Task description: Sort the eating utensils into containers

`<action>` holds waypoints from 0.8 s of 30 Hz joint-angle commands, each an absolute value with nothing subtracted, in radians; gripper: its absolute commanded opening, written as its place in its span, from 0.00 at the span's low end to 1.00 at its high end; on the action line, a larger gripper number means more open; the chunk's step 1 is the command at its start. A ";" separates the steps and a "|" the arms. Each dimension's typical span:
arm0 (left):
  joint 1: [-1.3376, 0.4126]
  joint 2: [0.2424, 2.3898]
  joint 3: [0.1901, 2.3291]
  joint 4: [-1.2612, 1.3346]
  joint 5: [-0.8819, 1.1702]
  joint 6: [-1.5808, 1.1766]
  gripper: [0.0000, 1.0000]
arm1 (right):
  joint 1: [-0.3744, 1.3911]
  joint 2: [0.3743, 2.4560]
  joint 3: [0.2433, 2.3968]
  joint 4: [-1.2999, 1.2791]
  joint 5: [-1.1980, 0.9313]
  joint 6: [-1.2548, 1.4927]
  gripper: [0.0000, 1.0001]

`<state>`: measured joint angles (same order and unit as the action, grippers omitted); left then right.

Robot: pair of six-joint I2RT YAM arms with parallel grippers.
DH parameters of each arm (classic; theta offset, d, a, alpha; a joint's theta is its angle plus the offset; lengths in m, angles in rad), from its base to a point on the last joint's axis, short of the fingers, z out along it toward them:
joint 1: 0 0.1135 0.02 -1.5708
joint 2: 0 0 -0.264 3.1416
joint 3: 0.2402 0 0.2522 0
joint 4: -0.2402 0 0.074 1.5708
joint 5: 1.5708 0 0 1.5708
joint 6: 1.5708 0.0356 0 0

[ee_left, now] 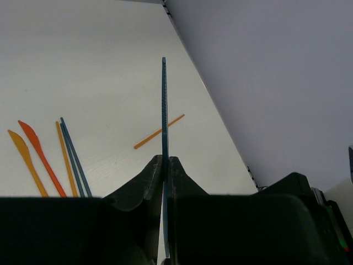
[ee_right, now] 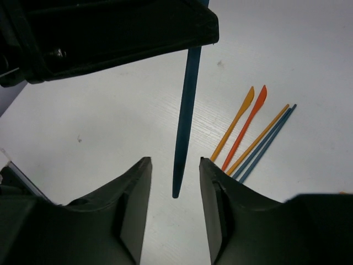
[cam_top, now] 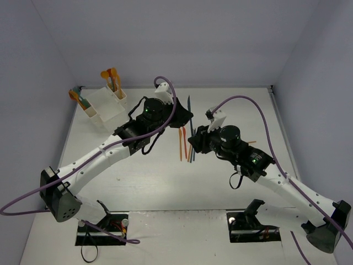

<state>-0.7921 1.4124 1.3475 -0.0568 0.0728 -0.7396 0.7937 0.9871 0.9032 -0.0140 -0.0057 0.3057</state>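
Observation:
A dark teal knife [ee_left: 164,110] is clamped edge-on in my left gripper [ee_left: 165,160], which is shut on it above the table's middle [cam_top: 185,117]. In the right wrist view the same knife [ee_right: 186,110] hangs down from the left gripper. Its lower tip sits between the fingers of my right gripper [ee_right: 175,161], which is open and not touching it. A loose row of orange, red and blue utensils [cam_top: 185,144] lies on the table between the arms. The white containers [cam_top: 110,113] stand at the far left with orange utensils [cam_top: 112,77] upright in them.
One orange utensil [ee_left: 159,131] lies apart from the row, toward the right wall. Both arms meet over the table's middle, with purple cables [cam_top: 259,118] looping above them. Grey walls close in the table on three sides.

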 commanded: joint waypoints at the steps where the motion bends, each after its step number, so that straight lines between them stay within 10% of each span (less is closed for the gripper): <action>1: -0.786 1.359 1.368 0.047 0.019 -0.658 0.00 | 0.801 1.000 0.965 0.051 -0.015 0.283 0.49; 7: -0.708 1.336 1.394 0.002 -0.075 -0.442 0.00 | 0.801 1.003 0.970 0.049 0.033 0.276 0.65; 24: -0.190 1.652 1.633 0.230 -0.001 -0.029 0.00 | 0.781 1.048 0.957 0.033 0.081 0.221 0.70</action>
<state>-0.2568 1.5436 1.5121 0.0713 -0.0563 -0.1028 0.7919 1.0182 0.9195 -0.0116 0.0549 0.2586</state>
